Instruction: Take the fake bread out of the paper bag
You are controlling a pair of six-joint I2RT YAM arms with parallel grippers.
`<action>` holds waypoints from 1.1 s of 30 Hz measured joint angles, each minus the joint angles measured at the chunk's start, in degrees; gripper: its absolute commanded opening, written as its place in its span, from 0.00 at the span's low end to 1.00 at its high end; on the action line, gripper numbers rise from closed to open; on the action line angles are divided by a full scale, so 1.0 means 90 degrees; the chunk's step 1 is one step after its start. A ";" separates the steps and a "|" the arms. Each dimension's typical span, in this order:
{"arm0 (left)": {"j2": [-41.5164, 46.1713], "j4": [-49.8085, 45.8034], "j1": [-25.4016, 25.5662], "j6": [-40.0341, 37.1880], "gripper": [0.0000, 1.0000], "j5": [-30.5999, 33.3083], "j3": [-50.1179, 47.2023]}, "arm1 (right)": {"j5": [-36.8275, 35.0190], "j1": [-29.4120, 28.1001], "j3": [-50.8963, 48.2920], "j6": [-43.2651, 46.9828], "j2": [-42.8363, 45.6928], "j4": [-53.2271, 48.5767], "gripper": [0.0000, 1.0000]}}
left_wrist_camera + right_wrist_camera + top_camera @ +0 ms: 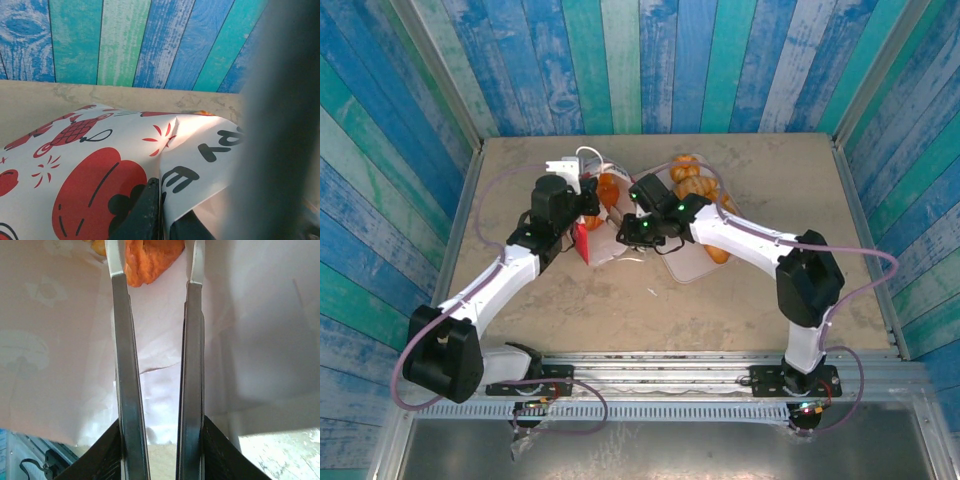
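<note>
Retention of the white paper bag with red printed shapes (100, 165) falls to the left gripper (162, 210), pinched shut on its rim so the mouth stands open, toward the table's (740, 310) far edge. Inside, the right gripper (154, 275) stands narrow around an orange glossy toy pastry (147, 260); contact appears made, firmness uncertain. Other golden pastries (688, 180) lie on the pale-pink tray (682, 264).

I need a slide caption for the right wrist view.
Inside the paper bag, fingers of the right tool grip an orange toy pastry.
</note>
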State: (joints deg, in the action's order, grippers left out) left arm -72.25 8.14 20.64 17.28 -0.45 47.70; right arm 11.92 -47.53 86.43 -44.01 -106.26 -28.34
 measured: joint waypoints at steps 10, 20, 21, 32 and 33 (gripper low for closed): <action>-0.0068 -0.0002 0.0000 0.0138 0.08 0.0476 0.0000 | -0.0036 -0.0124 -0.0029 0.0401 0.0707 -0.0464 0.19; -0.0233 -0.0012 0.0000 0.0250 0.08 0.0736 0.0051 | 0.0168 -0.0163 -0.0423 0.0573 0.1484 -0.0522 0.19; -0.0248 -0.0012 0.0000 0.0257 0.08 0.0750 0.0066 | 0.0182 -0.0163 -0.0488 0.0585 0.1552 -0.0525 0.19; -0.0646 -0.0010 0.0000 0.0260 0.08 0.1049 0.0352 | 0.0221 -0.0170 -0.1168 0.0661 0.2373 -0.0639 0.19; -0.0661 -0.0010 0.0000 0.0260 0.08 0.1071 0.0367 | 0.0221 -0.0170 -0.1173 0.0661 0.2424 -0.0651 0.19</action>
State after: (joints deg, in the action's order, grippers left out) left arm -78.19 8.05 20.64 19.62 9.19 51.00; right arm 13.91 -49.06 75.88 -38.06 -84.44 -34.20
